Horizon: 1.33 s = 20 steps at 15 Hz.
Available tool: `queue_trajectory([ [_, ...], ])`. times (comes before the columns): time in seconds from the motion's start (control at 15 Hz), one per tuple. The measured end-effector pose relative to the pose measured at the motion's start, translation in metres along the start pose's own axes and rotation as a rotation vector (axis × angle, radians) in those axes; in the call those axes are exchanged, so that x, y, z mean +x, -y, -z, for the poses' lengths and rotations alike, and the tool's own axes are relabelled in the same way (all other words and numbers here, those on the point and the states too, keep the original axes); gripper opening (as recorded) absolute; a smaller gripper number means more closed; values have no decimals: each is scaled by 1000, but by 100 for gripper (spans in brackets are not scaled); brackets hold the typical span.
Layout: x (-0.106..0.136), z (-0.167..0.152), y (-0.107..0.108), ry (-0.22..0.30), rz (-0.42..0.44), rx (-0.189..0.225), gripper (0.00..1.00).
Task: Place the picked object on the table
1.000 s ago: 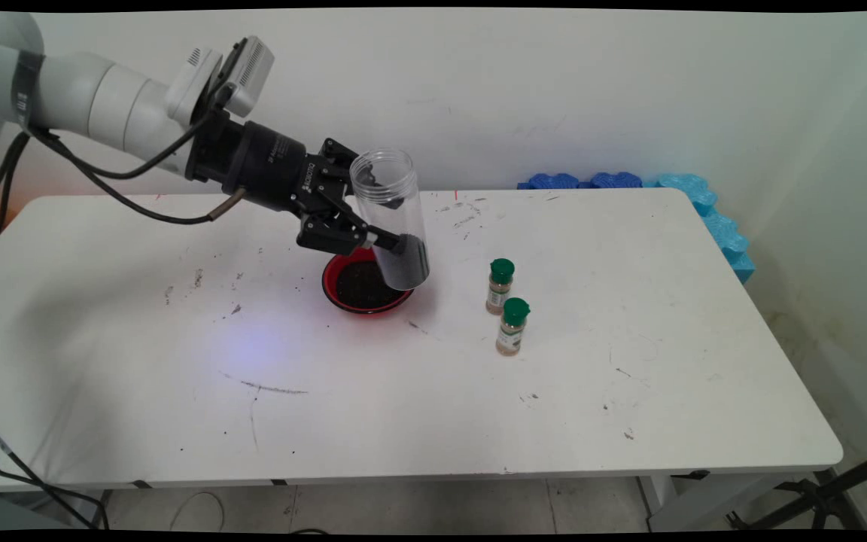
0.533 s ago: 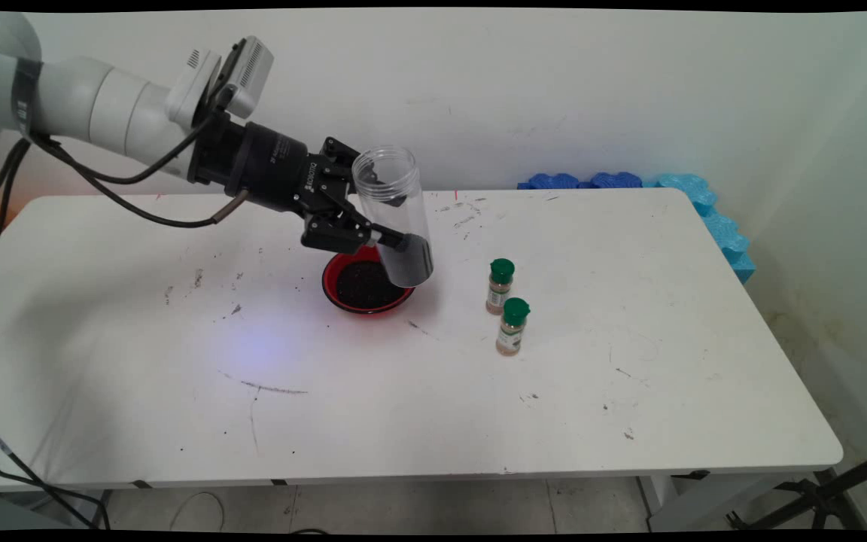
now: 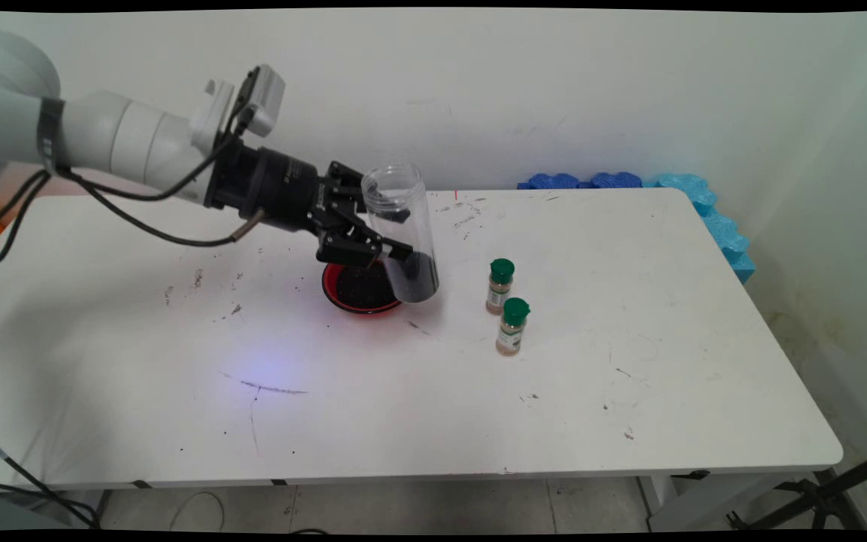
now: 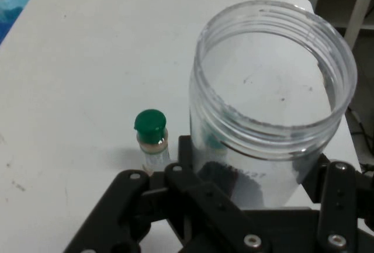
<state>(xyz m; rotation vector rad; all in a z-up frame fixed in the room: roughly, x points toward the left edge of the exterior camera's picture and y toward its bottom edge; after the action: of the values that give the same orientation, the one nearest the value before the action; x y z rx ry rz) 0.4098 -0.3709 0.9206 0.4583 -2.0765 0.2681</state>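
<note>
My black gripper [image 3: 392, 235] is shut on a clear plastic jar [image 3: 402, 229], which stands nearly upright with its open mouth upward and a dark layer in its bottom. The jar's base hangs well above the table at the right rim of a red bowl [image 3: 359, 289] filled with dark grains. In the hand view the jar [image 4: 272, 98] fills the right half, with my gripper [image 4: 257, 197] clamped round its lower wall. A spice bottle [image 4: 152, 139] with a green cap stands just left of the jar there.
Two green-capped spice bottles [image 3: 500, 285] [image 3: 512, 326] stand right of the bowl on the white table [image 3: 479, 399]. Blue foam pieces [image 3: 629, 181] lie along the table's far right edge against the wall. Black cables hang from the arm at the left.
The arm has moved right and down with the jar. The jar's base has gone from over the bowl to the bowl's right rim, closer to the table.
</note>
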Motion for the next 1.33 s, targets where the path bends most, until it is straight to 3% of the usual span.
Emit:
queue_trajectory([
  [0.87, -73, -39, -23, 41, 104, 3, 0],
  [1.33, -96, -54, -30, 56, 121, -3, 0],
])
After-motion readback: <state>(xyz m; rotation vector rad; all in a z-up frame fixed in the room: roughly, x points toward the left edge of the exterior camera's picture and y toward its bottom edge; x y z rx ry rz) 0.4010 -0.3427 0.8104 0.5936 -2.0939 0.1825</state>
